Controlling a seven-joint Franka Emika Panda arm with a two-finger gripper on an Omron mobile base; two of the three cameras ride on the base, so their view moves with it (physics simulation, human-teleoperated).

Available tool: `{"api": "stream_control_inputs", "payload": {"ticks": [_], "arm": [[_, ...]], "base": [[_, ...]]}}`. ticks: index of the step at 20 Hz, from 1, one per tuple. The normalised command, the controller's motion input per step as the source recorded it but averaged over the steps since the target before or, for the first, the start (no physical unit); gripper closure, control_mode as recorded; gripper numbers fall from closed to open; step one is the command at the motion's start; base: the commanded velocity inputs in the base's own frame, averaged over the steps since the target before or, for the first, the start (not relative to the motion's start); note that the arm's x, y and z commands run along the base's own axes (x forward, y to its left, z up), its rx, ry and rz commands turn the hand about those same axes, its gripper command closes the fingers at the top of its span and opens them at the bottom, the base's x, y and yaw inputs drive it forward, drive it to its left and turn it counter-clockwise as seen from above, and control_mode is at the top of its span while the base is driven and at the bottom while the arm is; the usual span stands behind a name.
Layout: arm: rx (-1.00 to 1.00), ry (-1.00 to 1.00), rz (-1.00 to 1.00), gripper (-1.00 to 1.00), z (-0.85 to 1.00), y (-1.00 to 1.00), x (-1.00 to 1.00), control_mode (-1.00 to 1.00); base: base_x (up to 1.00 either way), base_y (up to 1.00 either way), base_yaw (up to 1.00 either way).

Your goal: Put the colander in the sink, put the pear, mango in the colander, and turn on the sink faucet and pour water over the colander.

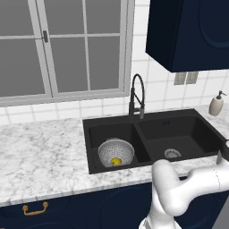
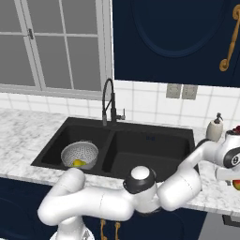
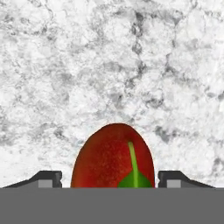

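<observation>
The silver perforated colander point(image 1: 116, 151) point(image 2: 79, 153) sits in the left basin of the black sink point(image 1: 179, 129) point(image 2: 150, 140). A yellow pear point(image 1: 116, 161) point(image 2: 78, 163) lies inside it. The black gooseneck sink faucet point(image 1: 137, 96) point(image 2: 109, 101) stands behind the divider, and no water shows. On the marble counter far to the right lies a red mango point(image 3: 113, 157) point(image 2: 236, 184) with a green streak. My gripper point(image 3: 109, 179) is lowered over it, one fingertip on each side. The jaws stand open with narrow gaps to the fruit.
A beige soap dispenser point(image 1: 216, 105) point(image 2: 214, 129) stands at the sink's back right corner. A dark blue wall cabinet point(image 1: 188, 31) hangs above the right basin. A window is behind the faucet. The marble counter point(image 1: 40, 147) stretches left of the sink.
</observation>
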Motion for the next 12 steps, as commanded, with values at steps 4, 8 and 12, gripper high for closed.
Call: {"api": "stream_control_inputs", "payload": {"ticks": [4, 8, 12], "arm": [[0.18, 0.12, 0.18, 1.0, -0.05, 0.11, -0.1, -1.0], [0.16, 0.05, 0.23, 1.0, 0.0, 0.54, -0.28, -1.0], [0.01, -0.03, 0.25, 1.0, -0.09, 0.74, -0.22, -1.0]], "base": [[0.0, 0.0, 0.0], [0.0, 0.0, 0.0], [0.0, 0.0, 0.0]]}}
